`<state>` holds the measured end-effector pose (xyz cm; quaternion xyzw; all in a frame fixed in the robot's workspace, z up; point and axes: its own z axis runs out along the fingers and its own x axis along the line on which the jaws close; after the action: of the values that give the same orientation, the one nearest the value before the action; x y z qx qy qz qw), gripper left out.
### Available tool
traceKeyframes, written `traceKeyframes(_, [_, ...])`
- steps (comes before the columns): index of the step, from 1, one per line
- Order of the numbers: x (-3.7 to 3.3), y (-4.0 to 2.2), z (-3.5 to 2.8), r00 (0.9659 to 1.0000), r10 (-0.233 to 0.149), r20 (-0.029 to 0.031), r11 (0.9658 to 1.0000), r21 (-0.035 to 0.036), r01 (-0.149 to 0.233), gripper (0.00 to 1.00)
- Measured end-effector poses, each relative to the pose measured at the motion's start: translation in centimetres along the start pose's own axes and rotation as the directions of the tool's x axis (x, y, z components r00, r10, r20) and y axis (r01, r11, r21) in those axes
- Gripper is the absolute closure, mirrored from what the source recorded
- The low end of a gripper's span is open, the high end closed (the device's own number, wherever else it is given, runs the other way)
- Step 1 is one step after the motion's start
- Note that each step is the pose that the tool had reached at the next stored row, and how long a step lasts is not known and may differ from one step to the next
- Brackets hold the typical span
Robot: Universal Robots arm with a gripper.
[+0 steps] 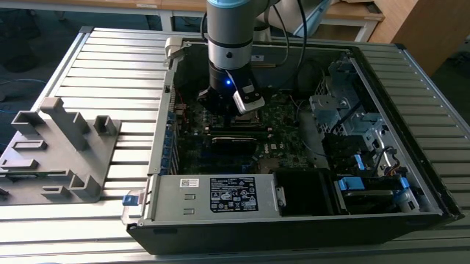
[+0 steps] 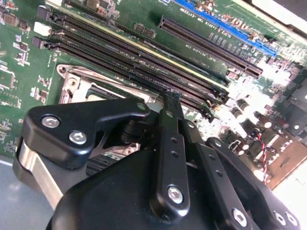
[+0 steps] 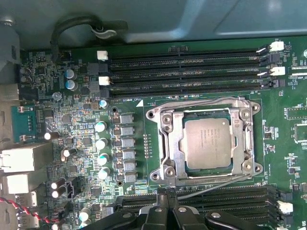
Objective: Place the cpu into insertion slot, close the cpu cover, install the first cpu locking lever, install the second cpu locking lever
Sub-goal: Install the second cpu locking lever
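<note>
In the first wrist view the cpu lies flat in the insertion slot, its grey metal top showing. The silver cpu cover is down around it. A thin wire locking lever slants along the socket edge nearest my gripper. The black fingers are shut together, just off that edge, over the long memory slots. In the second wrist view the gripper has its tip beside the socket's silver rim. In the exterior view the gripper hangs low over the green motherboard, hiding the socket.
The open computer case walls in the board. A power supply sits at its near end, a drive cage and cables on the exterior view's right. A grey fixture stands outside the case. Capacitors line the socket's side.
</note>
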<state>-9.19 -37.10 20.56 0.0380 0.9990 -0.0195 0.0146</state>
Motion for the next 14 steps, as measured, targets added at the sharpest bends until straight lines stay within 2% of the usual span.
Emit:
traceKeyframes(9, [-0.12,-0.03,-0.1,1.0,-0.002,0.0,1.0,-0.0011,0.002,0.89])
traceKeyframes(14, [-0.27,-0.23,-0.09,0.9998,-0.018,0.0004,0.9998,-0.0016,0.018,0.89])
